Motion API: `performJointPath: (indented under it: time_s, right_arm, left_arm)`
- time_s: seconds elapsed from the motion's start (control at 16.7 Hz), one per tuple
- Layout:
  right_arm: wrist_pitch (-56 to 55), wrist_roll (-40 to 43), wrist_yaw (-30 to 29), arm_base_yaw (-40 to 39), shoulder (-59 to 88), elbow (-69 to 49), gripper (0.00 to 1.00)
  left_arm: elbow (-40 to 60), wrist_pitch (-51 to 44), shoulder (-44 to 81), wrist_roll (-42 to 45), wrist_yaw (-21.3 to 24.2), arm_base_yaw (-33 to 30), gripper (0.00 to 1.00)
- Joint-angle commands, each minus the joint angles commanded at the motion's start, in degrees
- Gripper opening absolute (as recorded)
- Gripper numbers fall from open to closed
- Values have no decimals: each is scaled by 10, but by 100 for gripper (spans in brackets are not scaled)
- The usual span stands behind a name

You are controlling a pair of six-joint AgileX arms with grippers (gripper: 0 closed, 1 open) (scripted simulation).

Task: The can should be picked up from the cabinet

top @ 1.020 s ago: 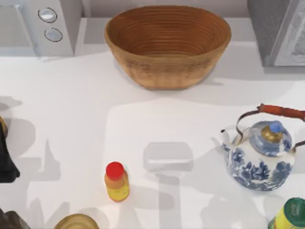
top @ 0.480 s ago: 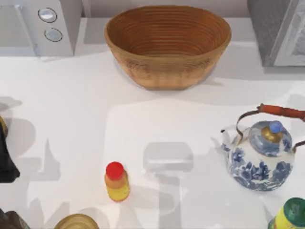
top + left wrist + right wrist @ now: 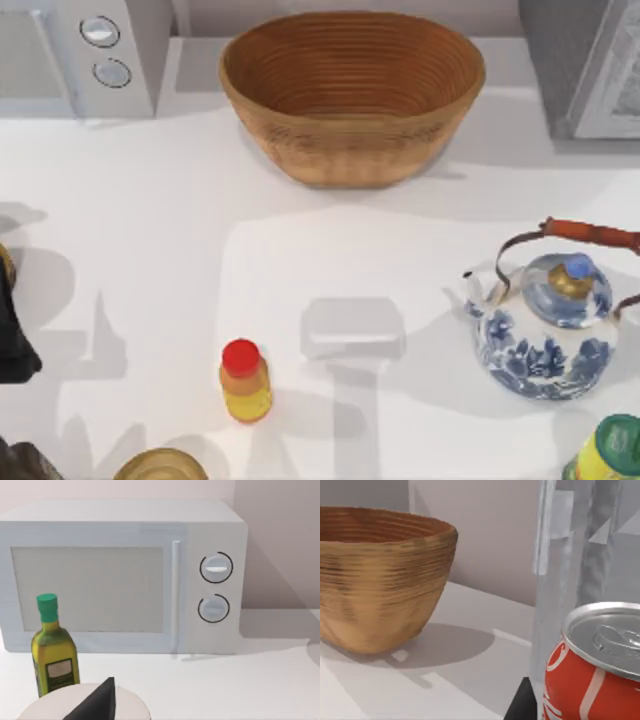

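can (image 3: 592, 665): close before right wrist camera, beside cabinet (image 3: 570, 555) at surface's 1 o'clock
claws: state cannot tell
risk: knocking can over, striking cabinet wall

My left arm (image 3: 14, 335) sits low at the left edge.

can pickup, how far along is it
Done: hard to say; the right wrist view sits close to the red can, beside the grey cabinet. In hand: apparently the grasp, though only one jaw tip is visible beside it. Left: confirming the hold and lifting the can clear of the cabinet.
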State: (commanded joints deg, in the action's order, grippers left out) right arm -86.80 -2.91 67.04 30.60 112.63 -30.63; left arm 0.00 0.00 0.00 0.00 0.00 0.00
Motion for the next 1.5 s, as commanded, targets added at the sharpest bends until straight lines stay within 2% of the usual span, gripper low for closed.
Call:
performJointPath:
  time_s: [0.24,0.42,0.78,1.08,1.32,1.5]
  right_arm:
    - [-103,-5,85,39,143,-33,0]
    - [-134,-7,113,54,187,-42,0]
    - [-124,-8,111,50,222,-54,0]
    - [-124,3,72,12,207,-57,0]
    - [-124,4,69,10,205,-57,0]
    - [-124,4,69,10,205,-57,23]
  left_arm:
    - [0,0,0,0,0,0,100]
    - [0,0,0,0,0,0,100]
    - [0,0,0,0,0,0,100]
    - [0,0,0,0,0,0,100]
    - [0,0,0,0,0,0,100]
    - [0,0,0,0,0,0,100]
